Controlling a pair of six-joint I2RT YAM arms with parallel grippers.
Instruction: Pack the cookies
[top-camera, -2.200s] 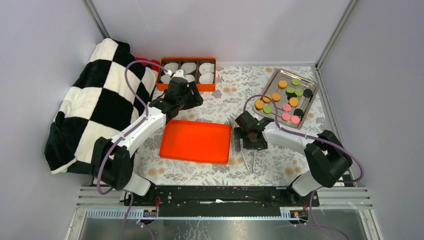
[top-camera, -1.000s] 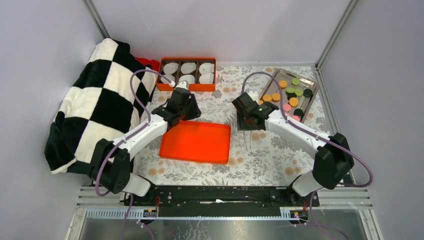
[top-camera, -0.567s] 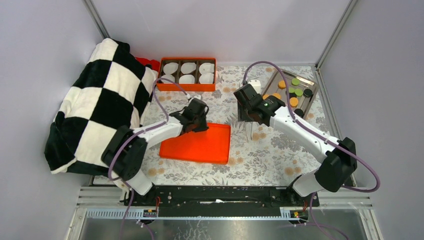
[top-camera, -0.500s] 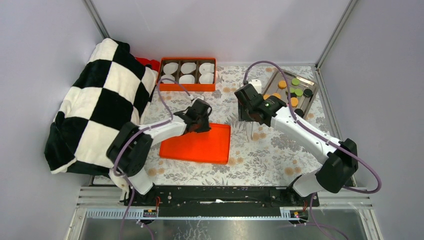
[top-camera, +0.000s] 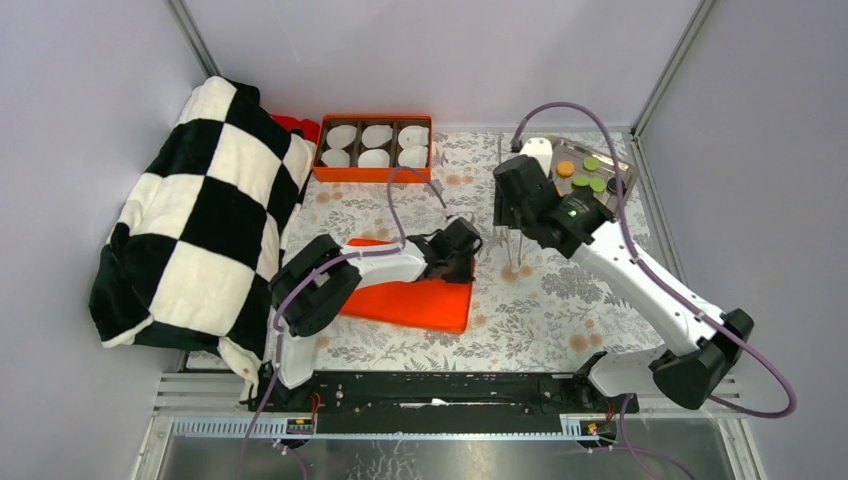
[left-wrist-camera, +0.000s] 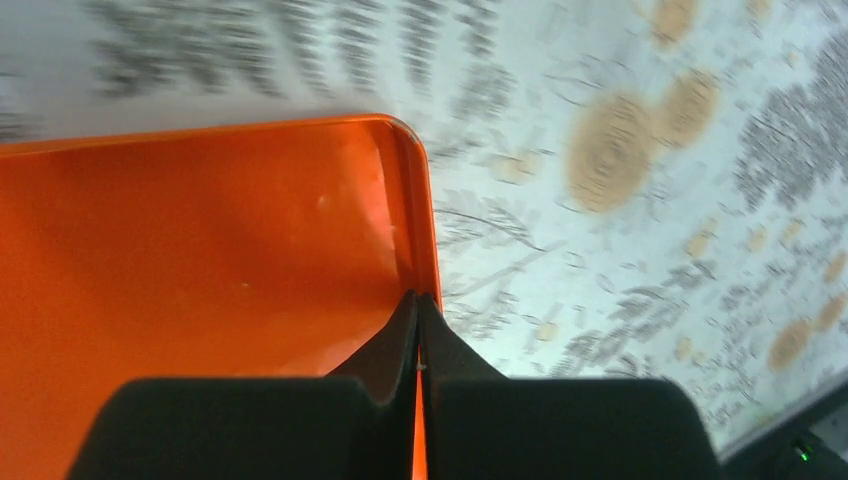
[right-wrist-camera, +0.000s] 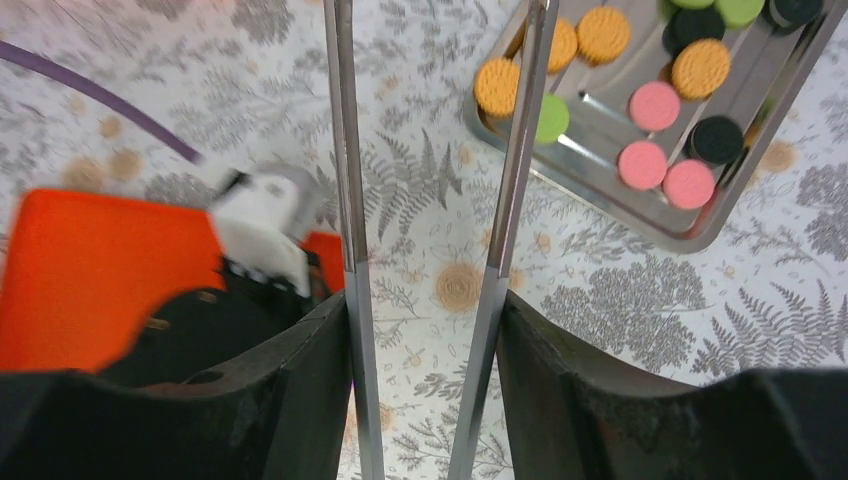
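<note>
The cookies (right-wrist-camera: 655, 105) are orange, green, pink and black discs lying on a metal tray (right-wrist-camera: 600, 190) at the back right; a few cookies (top-camera: 591, 162) show past the right arm from above. My right gripper (right-wrist-camera: 425, 300), part open, holds a pair of metal tongs (right-wrist-camera: 345, 150), whose two arms stand apart and point toward the near-left corner of the tray. From above, the right gripper (top-camera: 515, 215) hangs just left of the metal tray (top-camera: 625, 170). My left gripper (left-wrist-camera: 417, 300) is shut on the right rim of a flat orange tray (left-wrist-camera: 200, 250), which holds nothing.
An orange box (top-camera: 375, 145) with white paper cups stands at the back. A black-and-white checkered blanket (top-camera: 190, 220) is heaped along the left side. The orange tray (top-camera: 420, 300) lies mid-table on the floral cloth, under the left gripper (top-camera: 462, 247).
The left gripper swept right across the orange tray, shut on its right rim, and the tray shifted slightly right. The right arm carried the tongs back toward the metal tray.
</note>
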